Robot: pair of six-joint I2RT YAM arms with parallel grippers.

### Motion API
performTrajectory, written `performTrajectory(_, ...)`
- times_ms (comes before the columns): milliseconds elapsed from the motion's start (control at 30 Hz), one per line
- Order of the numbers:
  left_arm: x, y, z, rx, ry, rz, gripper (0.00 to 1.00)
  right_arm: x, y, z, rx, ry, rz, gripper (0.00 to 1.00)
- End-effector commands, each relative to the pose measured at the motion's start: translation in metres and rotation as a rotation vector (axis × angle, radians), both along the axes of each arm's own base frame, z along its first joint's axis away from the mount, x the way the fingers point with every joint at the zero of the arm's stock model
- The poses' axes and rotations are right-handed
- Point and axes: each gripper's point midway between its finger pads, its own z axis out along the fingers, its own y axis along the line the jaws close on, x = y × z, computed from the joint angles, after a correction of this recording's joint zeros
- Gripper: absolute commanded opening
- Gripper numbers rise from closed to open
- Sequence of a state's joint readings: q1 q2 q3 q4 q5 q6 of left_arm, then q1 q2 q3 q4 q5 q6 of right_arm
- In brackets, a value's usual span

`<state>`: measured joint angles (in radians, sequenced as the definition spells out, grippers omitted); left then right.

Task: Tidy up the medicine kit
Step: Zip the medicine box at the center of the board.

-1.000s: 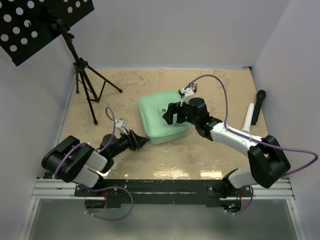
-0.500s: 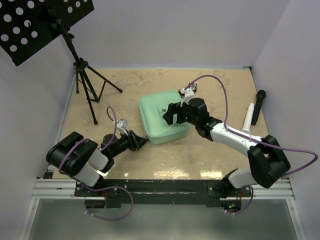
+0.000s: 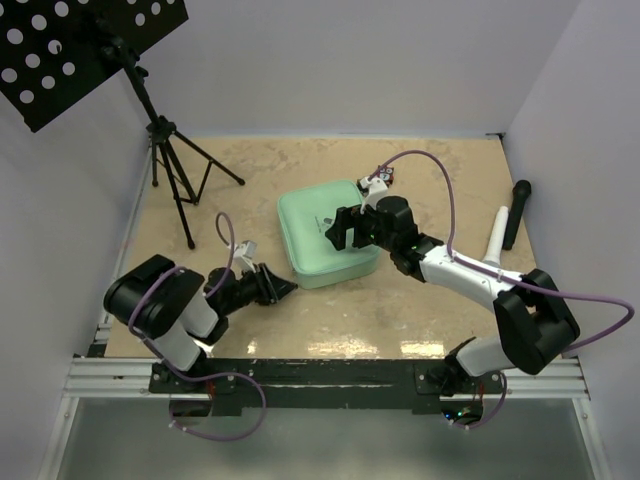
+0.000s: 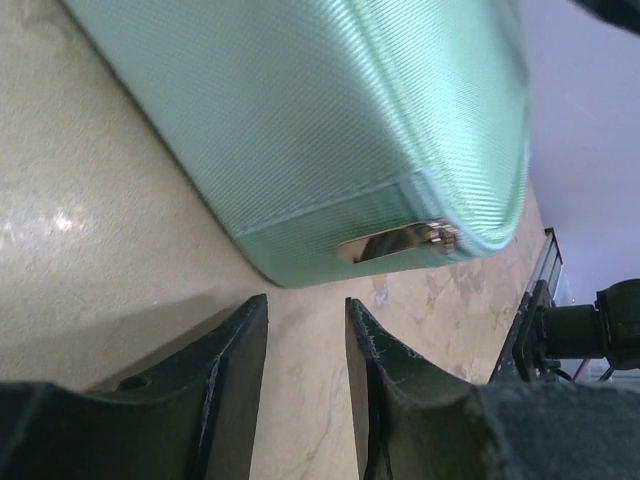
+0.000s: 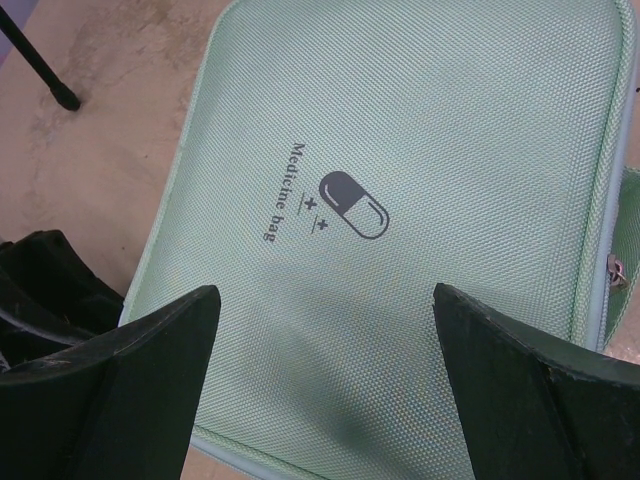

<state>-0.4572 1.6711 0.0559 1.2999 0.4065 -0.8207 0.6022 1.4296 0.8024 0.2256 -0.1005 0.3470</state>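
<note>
The medicine kit [image 3: 318,238] is a closed mint-green zip case in the middle of the table. Its lid [image 5: 420,150] carries a pill mark and the words "Medicine bag". My right gripper [image 3: 344,229] hovers over the lid, and in the right wrist view the right gripper [image 5: 325,295] stands wide open with nothing between its fingers. My left gripper [image 3: 286,287] lies low on the table just short of the kit's near left corner. In the left wrist view the left gripper [image 4: 305,305] shows a narrow empty gap and points at the metal zip pull [image 4: 400,242].
A black tripod [image 3: 175,170] with a perforated plate [image 3: 70,50] stands at the back left. At the right edge lie a black stick-like object [image 3: 517,212] and a white tube [image 3: 495,235]. White walls close in the table on three sides.
My left arm's shoulder has swung to the right and its jaws have narrowed a little; the fingertips stay by the kit's corner. The right arm has barely moved.
</note>
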Motion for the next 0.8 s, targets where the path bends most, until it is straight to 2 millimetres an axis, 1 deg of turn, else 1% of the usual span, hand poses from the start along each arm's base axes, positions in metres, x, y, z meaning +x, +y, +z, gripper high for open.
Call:
performTrajectory(0, 0.010, 0.002, 0.137, -0.209, -0.608, 0.022, 0.41, 0.003, 0.004, 0.010, 0.018, -0.030, 0.009, 0.92)
performTrajectory(133, 0.009, 0.004, 0.147, -0.178, -0.684, 0.019, 0.43, 0.002, 0.005, 0.009, 0.019, -0.026, 0.014, 0.92)
performTrajectory(233, 0.015, 0.000, 0.144, -0.143, -0.684, 0.007, 0.44, 0.001, 0.003, 0.007, 0.010, -0.021, 0.010, 0.92)
performTrajectory(433, 0.022, 0.000, 0.143, -0.127, -0.690, 0.022, 0.45, -0.003, 0.003, 0.015, 0.028, -0.031, 0.017, 0.92)
performTrajectory(533, 0.026, -0.002, 0.145, -0.132, -0.698, 0.023, 0.47, -0.004, 0.003, 0.019, 0.036, -0.034, 0.024, 0.92)
performTrajectory(633, 0.029, -0.006, 0.152, -0.139, -0.721, 0.009, 0.49, -0.006, 0.002, 0.018, 0.038, -0.031, 0.024, 0.92)
performTrajectory(667, 0.031, -0.007, 0.151, -0.133, -0.720, 0.004, 0.50, -0.007, 0.003, 0.018, 0.040, -0.031, 0.026, 0.92)
performTrajectory(767, 0.034, -0.011, 0.151, -0.127, -0.729, -0.012, 0.48, -0.007, 0.003, 0.019, 0.046, -0.030, 0.029, 0.92)
